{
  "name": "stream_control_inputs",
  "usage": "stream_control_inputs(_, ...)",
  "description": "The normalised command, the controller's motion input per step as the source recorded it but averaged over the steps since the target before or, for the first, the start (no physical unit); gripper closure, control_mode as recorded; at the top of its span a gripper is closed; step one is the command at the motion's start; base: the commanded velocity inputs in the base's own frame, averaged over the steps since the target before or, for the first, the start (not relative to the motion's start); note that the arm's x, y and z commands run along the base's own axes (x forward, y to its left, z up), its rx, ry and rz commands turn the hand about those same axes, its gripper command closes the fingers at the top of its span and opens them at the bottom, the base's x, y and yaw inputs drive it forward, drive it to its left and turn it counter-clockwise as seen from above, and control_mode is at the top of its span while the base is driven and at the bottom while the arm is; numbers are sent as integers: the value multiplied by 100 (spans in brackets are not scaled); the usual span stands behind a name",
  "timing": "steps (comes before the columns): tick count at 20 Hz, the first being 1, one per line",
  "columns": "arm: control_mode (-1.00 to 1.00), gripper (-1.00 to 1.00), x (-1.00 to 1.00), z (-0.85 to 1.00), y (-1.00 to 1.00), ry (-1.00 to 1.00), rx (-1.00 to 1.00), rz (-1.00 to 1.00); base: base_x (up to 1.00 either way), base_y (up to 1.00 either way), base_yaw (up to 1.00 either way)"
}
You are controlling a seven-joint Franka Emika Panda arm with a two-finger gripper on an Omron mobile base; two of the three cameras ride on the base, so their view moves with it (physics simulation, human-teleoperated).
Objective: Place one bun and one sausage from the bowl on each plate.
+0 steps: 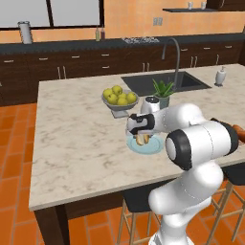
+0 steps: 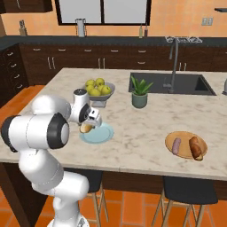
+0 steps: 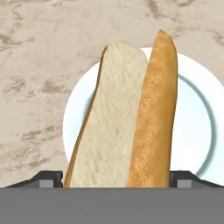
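My gripper hangs just over the pale blue plate, shut on a split bun. In the hand view the bun fills the gap between the two finger tips, white cut face on the left and golden crust on the right, with the plate beneath it. The tan wooden plate lies to the right near the counter's front edge, carrying a sausage and a second bun. The bowl is in view.
A grey footed bowl of yellow-green fruit stands just behind the blue plate. A potted plant, the sink and its faucet lie further back. Stools stand under the counter's front edge.
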Motion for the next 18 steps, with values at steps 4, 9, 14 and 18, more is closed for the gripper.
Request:
stream_control_inputs(4, -100, 100, 0, -23, 0, 11, 0, 0, 0, 0, 0)
stream_control_inputs(9, -100, 100, 0, -22, 0, 2, 0, 0, 0, 0, 0)
stream_control_inputs(14, -100, -100, 0, -5, 0, 0, 0, 0, 0, 0, 0)
stream_control_inputs(18, -100, -100, 0, 0, 0, 0, 0, 0, 0, 0, 0)
